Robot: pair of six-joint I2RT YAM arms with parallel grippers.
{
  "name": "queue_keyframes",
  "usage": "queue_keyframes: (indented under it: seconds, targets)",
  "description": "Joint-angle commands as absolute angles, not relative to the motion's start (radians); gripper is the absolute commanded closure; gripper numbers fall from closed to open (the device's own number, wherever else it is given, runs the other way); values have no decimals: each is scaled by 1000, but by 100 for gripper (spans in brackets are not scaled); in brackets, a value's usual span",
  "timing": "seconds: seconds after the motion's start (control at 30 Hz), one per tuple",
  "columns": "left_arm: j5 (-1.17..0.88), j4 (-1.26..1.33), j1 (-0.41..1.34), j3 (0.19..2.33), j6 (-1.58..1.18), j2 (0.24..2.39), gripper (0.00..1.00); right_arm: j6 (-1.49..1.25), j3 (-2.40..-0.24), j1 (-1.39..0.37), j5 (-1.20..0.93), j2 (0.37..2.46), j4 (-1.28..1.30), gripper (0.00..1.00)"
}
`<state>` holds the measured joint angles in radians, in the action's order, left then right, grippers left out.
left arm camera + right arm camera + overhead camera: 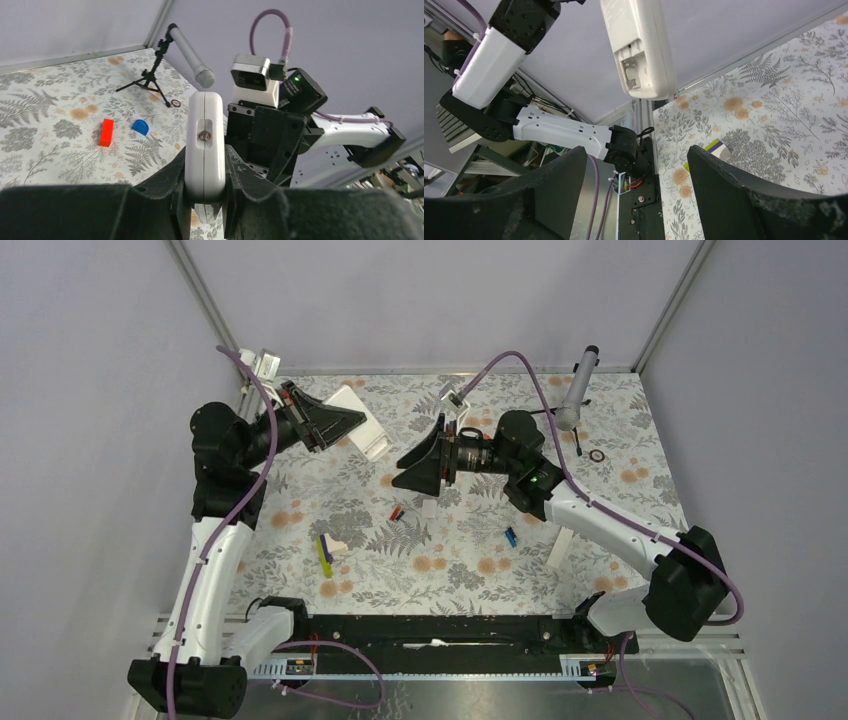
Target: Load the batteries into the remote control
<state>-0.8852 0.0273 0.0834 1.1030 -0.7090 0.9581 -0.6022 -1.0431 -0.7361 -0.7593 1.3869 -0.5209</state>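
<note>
We see the left gripper (205, 176) clamped narrow on the remote control (204, 140), one finger on each long side. The remote sticks out past the fingertips with a small screw facing the wrist camera. Straight ahead of it is the right gripper (639, 195), jaws spread wide with nothing between them. Its fingers (744, 200) are apart from the remote, which hangs just beyond and above them in the right wrist view. The remote's end facing the right gripper shows a recess, probably the battery bay, but we can't tell more from this angle. The red-and-black battery (397, 512) lies on the table (600, 560) just below the right gripper, a bit nearer the arm bases. The blue battery (510, 536) lies back behind that gripper, near its forearm and well apart from the other battery. Beyond the left gripper's tip we see an orange-red block (106, 132) and a blue cap (141, 126) near each other, and a microphone (192, 57) on a tripod farther out.
</note>
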Motion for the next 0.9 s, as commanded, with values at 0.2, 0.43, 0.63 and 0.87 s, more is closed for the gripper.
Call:
queue_keyframes:
  seconds: [0.2, 0.43, 0.63, 0.87]
  targets:
    - [-1049, 395, 87, 1112, -943, 987, 100, -750, -1116, -742, -729, 1400, -714, 20]
    - [-1107, 463, 90, 1114, -1035, 1014, 100, -986, -1201, -749, -769, 1495, -990, 30]
    - [-1109, 498, 95, 1099, -1094, 1012, 94, -1005, -1233, -753, -769, 1519, -981, 58]
    - [-1155, 534, 95, 1088, -1196, 1029, 68, -1003, -1266, -753, -778, 1523, -925, 96]
